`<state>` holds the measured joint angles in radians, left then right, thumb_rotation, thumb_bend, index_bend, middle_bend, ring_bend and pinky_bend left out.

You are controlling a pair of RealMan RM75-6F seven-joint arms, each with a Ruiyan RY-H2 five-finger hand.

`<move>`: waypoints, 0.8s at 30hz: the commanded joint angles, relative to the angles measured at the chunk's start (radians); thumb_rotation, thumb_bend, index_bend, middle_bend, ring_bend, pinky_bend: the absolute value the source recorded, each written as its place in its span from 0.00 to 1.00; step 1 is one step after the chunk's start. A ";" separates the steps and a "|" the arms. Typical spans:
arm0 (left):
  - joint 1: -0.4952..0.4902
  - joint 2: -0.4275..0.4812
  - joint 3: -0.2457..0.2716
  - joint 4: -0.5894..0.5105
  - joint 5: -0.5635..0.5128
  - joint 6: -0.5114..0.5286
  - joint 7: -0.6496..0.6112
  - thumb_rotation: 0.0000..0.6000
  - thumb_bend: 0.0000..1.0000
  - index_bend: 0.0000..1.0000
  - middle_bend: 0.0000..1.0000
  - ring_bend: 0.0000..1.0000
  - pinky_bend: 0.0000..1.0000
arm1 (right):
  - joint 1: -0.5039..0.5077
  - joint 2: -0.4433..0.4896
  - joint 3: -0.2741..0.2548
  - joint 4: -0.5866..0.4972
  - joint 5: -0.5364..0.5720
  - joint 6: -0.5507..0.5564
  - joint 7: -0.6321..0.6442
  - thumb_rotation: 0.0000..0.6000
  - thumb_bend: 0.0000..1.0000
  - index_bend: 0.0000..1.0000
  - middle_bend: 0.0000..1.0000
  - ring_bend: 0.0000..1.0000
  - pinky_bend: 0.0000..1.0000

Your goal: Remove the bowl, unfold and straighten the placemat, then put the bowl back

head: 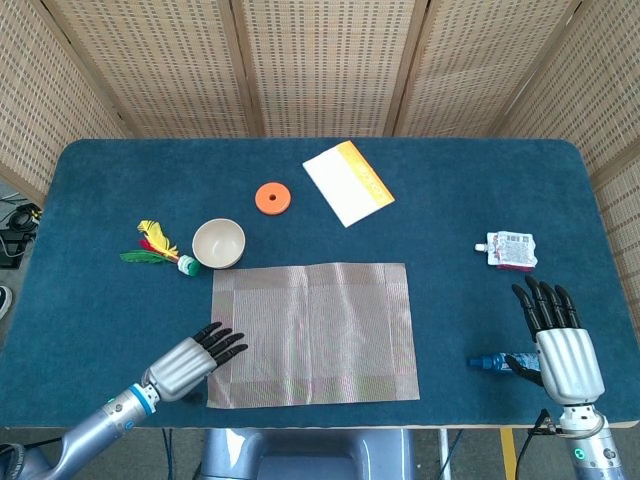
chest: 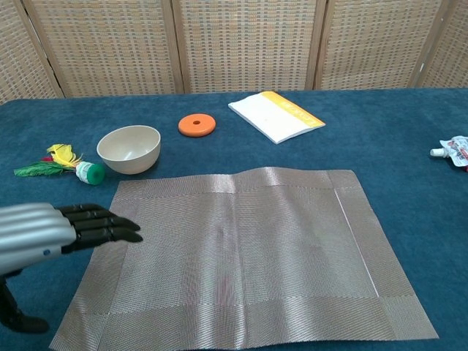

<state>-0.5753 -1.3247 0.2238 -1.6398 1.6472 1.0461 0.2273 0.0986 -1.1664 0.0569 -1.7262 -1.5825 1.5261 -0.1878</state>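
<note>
Left hand [head: 187,362] hovered with fingers spread, holding nothing, at the near-left edge of the unfolded placemat [head: 312,332]. Bowl [head: 218,243] stood off the mat, just beyond its far-left corner. Right hand [head: 560,345] hovered released at near right, fingers extended.

Both the left hand [head: 187,362] and right hand [head: 562,345] are empty, fingers extended.

Bright, even light; sharp pics.
</note>
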 commanded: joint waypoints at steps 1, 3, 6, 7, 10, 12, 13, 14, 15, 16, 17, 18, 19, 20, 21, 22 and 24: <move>0.018 0.058 -0.031 -0.021 0.013 0.074 -0.030 1.00 0.00 0.00 0.00 0.00 0.00 | 0.000 0.000 0.000 -0.001 -0.001 -0.001 0.000 1.00 0.00 0.00 0.00 0.00 0.00; 0.026 0.069 -0.065 -0.031 -0.013 0.103 -0.035 1.00 0.00 0.00 0.00 0.00 0.00 | 0.000 -0.001 -0.001 -0.001 -0.001 -0.002 -0.002 1.00 0.00 0.00 0.00 0.00 0.00; 0.022 0.068 -0.128 -0.027 -0.072 0.118 -0.065 1.00 0.00 0.00 0.00 0.00 0.00 | 0.001 -0.001 -0.001 -0.003 -0.001 -0.004 -0.004 1.00 0.00 0.00 0.00 0.00 0.00; 0.015 0.063 -0.161 -0.016 -0.105 0.116 -0.082 1.00 0.00 0.00 0.00 0.00 0.00 | 0.001 -0.001 -0.001 -0.003 -0.002 -0.005 -0.004 1.00 0.00 0.00 0.00 0.00 0.00; -0.016 0.028 -0.273 0.067 -0.242 0.084 -0.121 1.00 0.00 0.00 0.00 0.00 0.00 | 0.001 -0.001 -0.002 -0.004 -0.002 -0.007 -0.005 1.00 0.00 0.00 0.00 0.00 0.00; -0.060 -0.025 -0.335 0.166 -0.337 0.008 -0.144 1.00 0.00 0.00 0.00 0.00 0.00 | 0.002 -0.002 -0.002 -0.003 0.000 -0.010 -0.004 1.00 0.00 0.00 0.00 0.00 0.00; -0.079 -0.050 -0.354 0.218 -0.374 -0.025 -0.141 1.00 0.00 0.00 0.00 0.00 0.00 | 0.003 -0.002 -0.001 -0.002 0.002 -0.012 -0.004 1.00 0.00 0.00 0.00 0.00 0.00; -0.101 -0.084 -0.370 0.277 -0.408 -0.060 -0.129 1.00 0.00 0.00 0.00 0.00 0.00 | 0.004 -0.003 -0.001 -0.001 0.004 -0.016 -0.004 1.00 0.00 0.00 0.00 0.00 0.00; -0.108 -0.098 -0.375 0.300 -0.418 -0.071 -0.125 1.00 0.00 0.02 0.00 0.00 0.00 | 0.005 -0.004 -0.001 0.000 0.004 -0.017 -0.004 1.00 0.00 0.00 0.00 0.00 0.00; -0.119 -0.120 -0.382 0.334 -0.429 -0.084 -0.121 1.00 0.02 0.05 0.00 0.00 0.00 | 0.006 -0.005 -0.001 0.000 0.005 -0.019 -0.005 1.00 0.00 0.00 0.00 0.00 0.00; -0.126 -0.136 -0.385 0.358 -0.435 -0.094 -0.121 1.00 0.03 0.08 0.00 0.00 0.00 | 0.006 -0.006 -0.001 0.001 0.005 -0.020 -0.005 1.00 0.00 0.00 0.00 0.00 0.00; -0.140 -0.166 -0.390 0.405 -0.445 -0.116 -0.124 1.00 0.05 0.12 0.00 0.00 0.00 | 0.007 -0.007 -0.001 0.002 0.006 -0.023 -0.007 1.00 0.00 0.00 0.00 0.00 0.00; -0.155 -0.193 -0.393 0.446 -0.457 -0.143 -0.121 1.00 0.08 0.15 0.00 0.00 0.00 | 0.008 -0.008 -0.002 0.003 0.007 -0.025 -0.008 1.00 0.00 0.00 0.00 0.00 0.00; -0.170 -0.222 -0.397 0.489 -0.465 -0.164 -0.120 1.00 0.09 0.17 0.00 0.00 0.00 | 0.008 -0.009 -0.001 0.004 0.009 -0.026 -0.009 1.00 0.00 0.00 0.00 0.00 0.00; -0.178 -0.240 -0.400 0.514 -0.468 -0.176 -0.122 1.00 0.11 0.20 0.00 0.00 0.00 | 0.008 -0.010 -0.001 0.004 0.010 -0.027 -0.010 1.00 0.00 0.00 0.00 0.00 0.00; -0.185 -0.255 -0.401 0.535 -0.470 -0.185 -0.125 1.00 0.14 0.22 0.00 0.00 0.00 | 0.008 -0.010 0.000 0.005 0.011 -0.027 -0.010 1.00 0.00 0.00 0.00 0.00 0.00; -0.195 -0.279 -0.403 0.568 -0.471 -0.199 -0.128 1.00 0.18 0.26 0.00 0.00 0.00 | 0.008 -0.011 0.000 0.006 0.014 -0.027 -0.009 1.00 0.00 0.00 0.00 0.00 0.00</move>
<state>-0.7378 -1.5581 -0.1592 -1.1209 1.2016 0.8867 0.1057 0.1068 -1.1771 0.0574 -1.7197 -1.5687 1.4987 -0.1963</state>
